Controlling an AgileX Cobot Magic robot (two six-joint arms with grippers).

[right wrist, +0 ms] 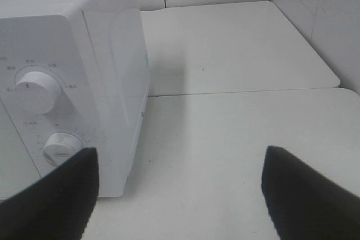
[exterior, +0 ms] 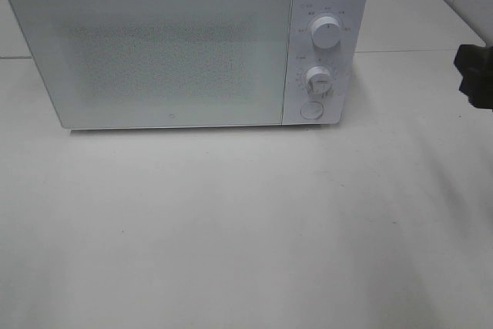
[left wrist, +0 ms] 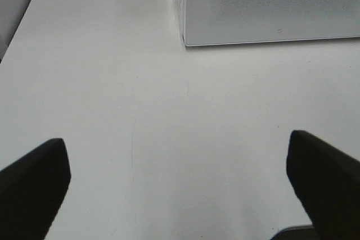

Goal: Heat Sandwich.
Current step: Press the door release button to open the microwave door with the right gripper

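The sandwich is out of view. A white microwave stands at the back of the table with its frosted door shut. On its right panel are two knobs, the upper knob and the lower knob, with a round button below them. My left gripper is open over bare table in front of the microwave's left corner, holding nothing. My right gripper is open and empty beside the microwave's control side. A black part of the right arm shows at the right edge.
The white table stretches in front of the microwave. A seam joins it to a second white table behind. White walls close the back and right side.
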